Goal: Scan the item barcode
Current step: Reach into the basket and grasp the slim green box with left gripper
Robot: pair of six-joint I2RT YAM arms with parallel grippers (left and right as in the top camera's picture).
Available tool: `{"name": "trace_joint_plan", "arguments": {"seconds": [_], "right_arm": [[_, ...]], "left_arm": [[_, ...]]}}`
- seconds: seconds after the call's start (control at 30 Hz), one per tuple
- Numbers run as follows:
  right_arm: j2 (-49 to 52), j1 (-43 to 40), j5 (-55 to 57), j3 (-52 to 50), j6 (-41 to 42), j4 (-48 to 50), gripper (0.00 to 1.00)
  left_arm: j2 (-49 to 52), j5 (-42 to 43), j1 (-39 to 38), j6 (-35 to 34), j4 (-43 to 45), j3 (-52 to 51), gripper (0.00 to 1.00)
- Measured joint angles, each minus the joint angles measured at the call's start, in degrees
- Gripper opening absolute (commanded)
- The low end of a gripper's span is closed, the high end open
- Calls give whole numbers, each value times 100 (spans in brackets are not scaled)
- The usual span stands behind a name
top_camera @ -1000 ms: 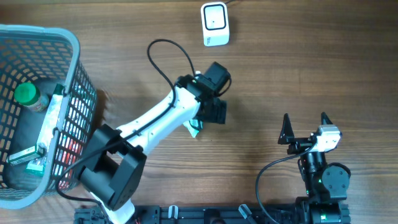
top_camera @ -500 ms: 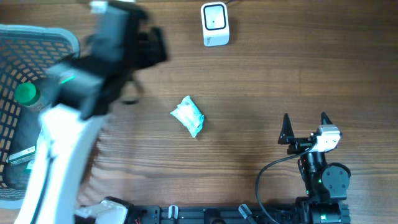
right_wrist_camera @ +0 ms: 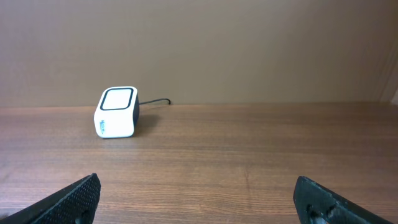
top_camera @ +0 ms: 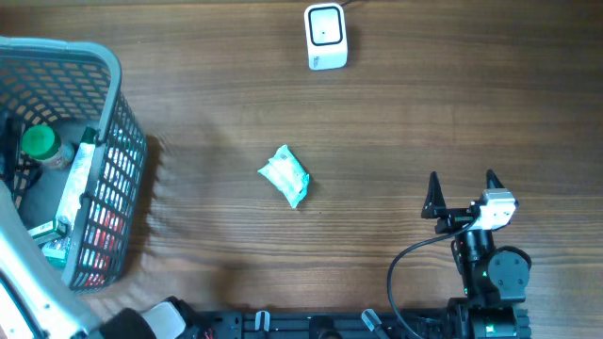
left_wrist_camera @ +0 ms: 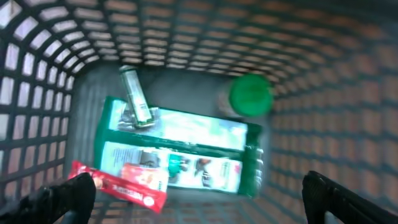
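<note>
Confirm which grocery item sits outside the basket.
The teal-and-white packet, lying alone on the table; the green-capped bottle, box and red wrapper are inside the basket.

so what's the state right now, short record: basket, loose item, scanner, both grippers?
basket: grey plastic mesh basket, left side of the wooden table
basket contents: green-capped bottle, green-and-white flat box, red packet, small green-and-silver tube
loose item: teal-and-white crinkled packet, mid-table, nothing touching it
scanner: white cube barcode scanner, far edge, cabled
left gripper: open, empty, over the basket contents
right gripper: open, empty, right of the packet
</note>
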Motion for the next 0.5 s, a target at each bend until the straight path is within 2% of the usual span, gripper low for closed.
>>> {"name": "trace_joint_plan", "arguments": {"seconds": [0.2,0.5], "right_arm": [[0,0,0,0,0,0,100],[0,0,0,0,0,0,100]], "left_arm": [[144,20,629,-50,1362,-1521,100],[162,-162,929,28,3058,-3414,100]]}}
